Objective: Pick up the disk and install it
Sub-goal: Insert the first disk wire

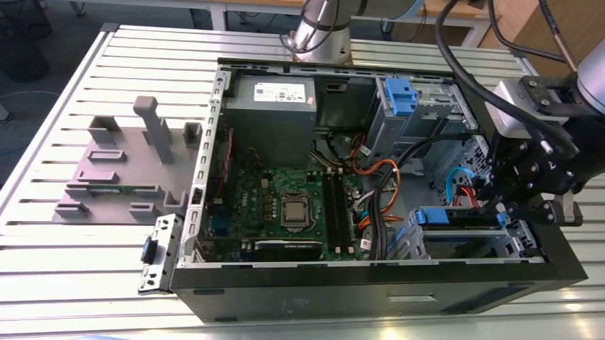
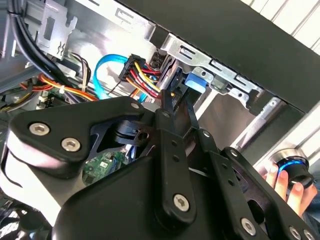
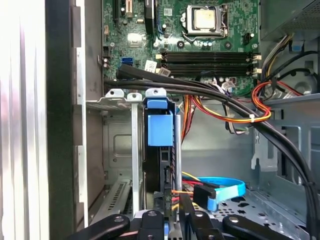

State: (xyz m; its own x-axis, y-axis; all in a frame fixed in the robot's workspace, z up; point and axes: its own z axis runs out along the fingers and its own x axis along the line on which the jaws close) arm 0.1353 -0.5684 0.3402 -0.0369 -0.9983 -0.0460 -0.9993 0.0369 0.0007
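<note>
Scene: an open desktop computer case [image 1: 378, 287] lies on its side on a slatted metal table [image 1: 85, 269], its motherboard [image 1: 283, 205] facing up.
Gripper: the black gripper [image 1: 515, 205] hangs over the drive cage at about 4 o'clock of the case in the exterior view; in the second wrist view its fingers [image 2: 169, 107] stand close together around the edge of the disk, but with a gap between them, not clenched on the disk.
Disk: the disk [image 3: 160, 150] stands on edge inside the metal drive cage [image 3: 117, 145], its blue bracket [image 3: 160, 127] uppermost in the first wrist view; in the exterior view the bracket's blue end [image 1: 444, 217] shows just beside the gripper.
Cables: red, orange and yellow wires [image 3: 235, 117] and a light-blue flat data cable [image 3: 222, 189] run near the cage.
Second bay: another blue-tabbed bay [image 1: 402, 95] sits at about 1 o'clock of the case.
Stand: a grey plastic stand [image 1: 123, 166] with upright posts rests on the table at 9 o'clock, well apart from the gripper.
Person: a hand [image 2: 290, 187] grips a blue-ringed knob [image 2: 292, 167] outside the case wall.
</note>
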